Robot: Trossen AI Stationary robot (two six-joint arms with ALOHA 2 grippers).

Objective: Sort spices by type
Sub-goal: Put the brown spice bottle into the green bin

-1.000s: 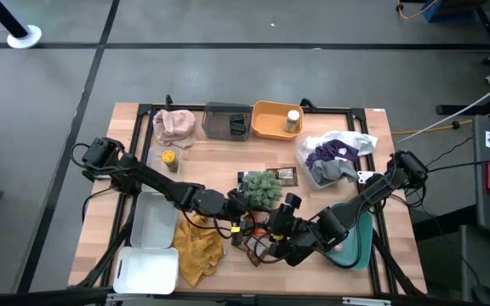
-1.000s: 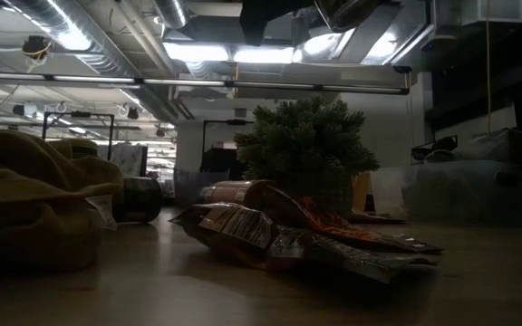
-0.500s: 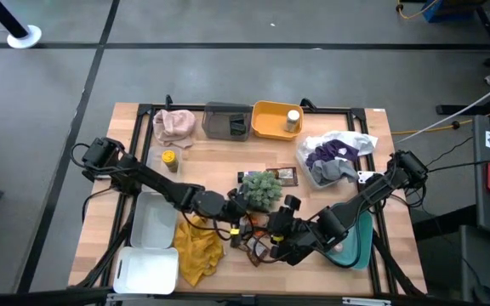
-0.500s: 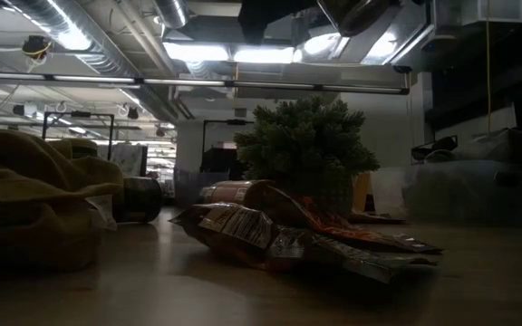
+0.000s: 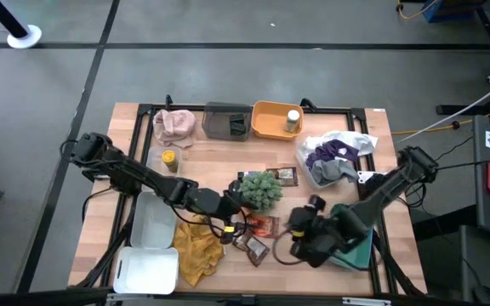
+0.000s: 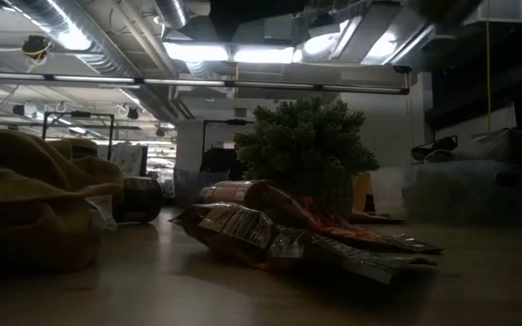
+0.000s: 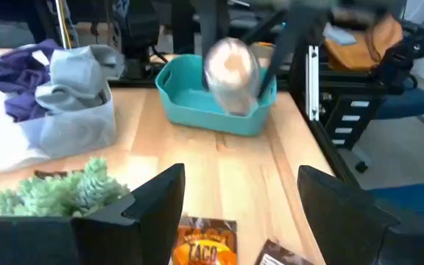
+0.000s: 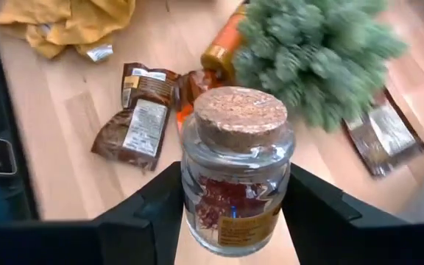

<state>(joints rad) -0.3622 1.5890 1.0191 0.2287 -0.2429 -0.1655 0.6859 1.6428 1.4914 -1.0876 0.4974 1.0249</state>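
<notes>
My right gripper point(image 5: 303, 228) point(image 8: 234, 206) is shut on a glass jar point(image 8: 238, 169) with a cork lid and red spice inside, next to the teal bin point(image 5: 360, 246). In the left wrist view the jar point(image 7: 230, 65) shows blurred in front of that bin point(image 7: 197, 110). My left gripper point(image 5: 235, 206) point(image 7: 238, 199) is open beside the green plant ball point(image 5: 262, 189), with nothing between its fingers. Glossy brown-orange packets point(image 5: 255, 238) point(image 8: 142, 118) point(image 6: 279, 235) lie flat on the table, and an orange bottle point(image 8: 223, 44) lies against the plant ball point(image 8: 315, 59). My right gripper pinches the jar's glass body point(image 8: 197, 199) between its two fingers, one on each side, below the cork lid point(image 8: 240, 114). The jar is lifted clear of the table, with the packets far below it.
At the far edge stand a grey bin point(image 5: 228, 121) and an orange bin point(image 5: 270, 126) holding a white-capped jar point(image 5: 292, 119). A yellow-lidded jar point(image 5: 169, 159), pink cloth point(image 5: 174, 125), bag of clothes point(image 5: 334, 157), white trays point(image 5: 151, 223) and mustard cloth point(image 5: 198, 251) lie around.
My right gripper has moved from above the packets toward the table's right edge and the teal bin, carrying the jar with it. My left gripper has stayed by the plant ball, though the left arm's far joints have shifted left.
</notes>
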